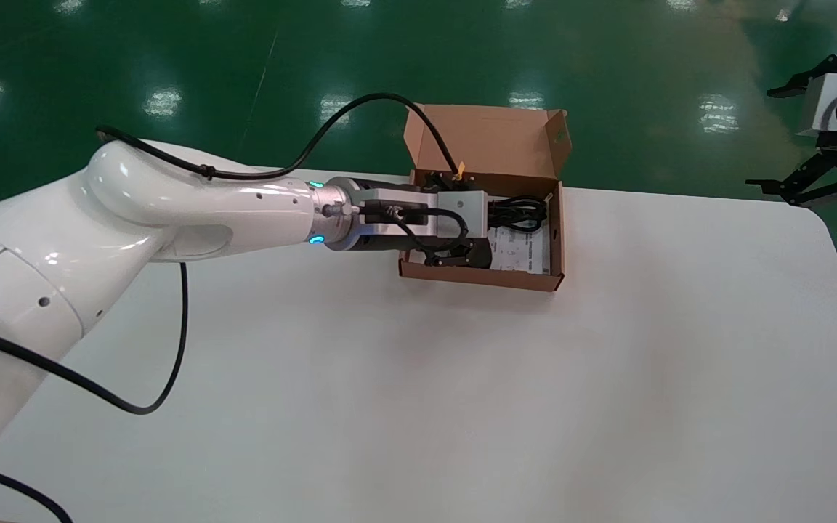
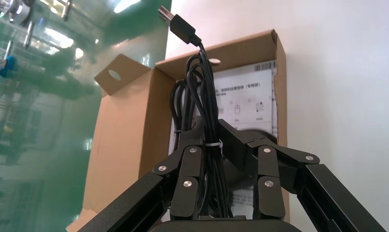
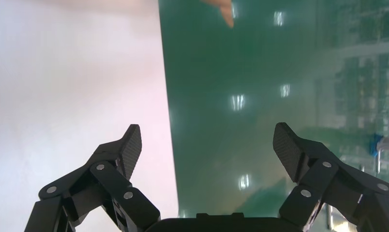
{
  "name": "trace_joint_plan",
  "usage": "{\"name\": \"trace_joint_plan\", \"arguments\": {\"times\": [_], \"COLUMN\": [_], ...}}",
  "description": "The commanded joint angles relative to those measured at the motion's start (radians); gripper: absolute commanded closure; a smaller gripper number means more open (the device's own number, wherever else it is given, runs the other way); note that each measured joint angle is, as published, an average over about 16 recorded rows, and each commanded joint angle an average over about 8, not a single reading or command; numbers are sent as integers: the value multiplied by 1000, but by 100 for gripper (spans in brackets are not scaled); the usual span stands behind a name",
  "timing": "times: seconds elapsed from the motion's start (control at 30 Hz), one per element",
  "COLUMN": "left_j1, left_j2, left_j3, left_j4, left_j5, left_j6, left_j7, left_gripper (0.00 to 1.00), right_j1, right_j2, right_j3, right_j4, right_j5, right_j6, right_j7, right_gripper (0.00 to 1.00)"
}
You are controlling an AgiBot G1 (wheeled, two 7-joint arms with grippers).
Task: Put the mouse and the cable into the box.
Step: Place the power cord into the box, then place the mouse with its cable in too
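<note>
White desk (image 1: 389,399), open box (image 1: 480,280): my left end effector (image 2: 212,140) clamps the cable (image 2: 202,96) mid-bundle. It looks limp and light. Right end effector (image 3: 208,142) moving, spread wide.

At upper centre the brown box (image 1: 487,138) is stood open; the bundled black cable (image 2: 205,111) is held over it.

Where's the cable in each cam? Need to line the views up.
Head: cable held over the box, on the lid side.
Left wrist: cable clamped in the left tool, with the USB plug at its free end.
Right wrist: not in it; only the open right tool, table and floor.
Shared landmark: printed leaflet in the box, in the head and left wrist views.
</note>
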Motion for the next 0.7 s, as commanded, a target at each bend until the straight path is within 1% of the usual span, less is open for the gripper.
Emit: {"name": "trace_joint_plan", "arguments": {"times": [0.03, 0.57, 0.6, 0.63, 0.7], "left_j1": [-1, -2, -3, -4, -6], "left_j2": [0, 4, 4, 4, 4], "left_j3": [15, 123, 131, 139, 155], "left_j4": [-4, -62, -65, -67, -71], "left_j5": [0, -7, -4, -1, 4], "left_j6": [-10, -103, -107, -111, -118], "left_j7": [-4, -49, -52, -55, -62], "left_gripper": [100, 100, 97, 91, 66], "right_j1": [7, 76, 80, 85, 93], "right_j2": [11, 84, 87, 91, 97], "right_j3": [-7, -57, -60, -62, -67], "right_j4": [-3, -9, -9, -8, -8], "right_j5": [-9, -81, -85, -88, -94], "right_j6": [-6, -11, -12, -13, -16], "right_j7": [1, 10, 11, 11, 12], "right_gripper": [0, 0, 0, 0, 0]}}
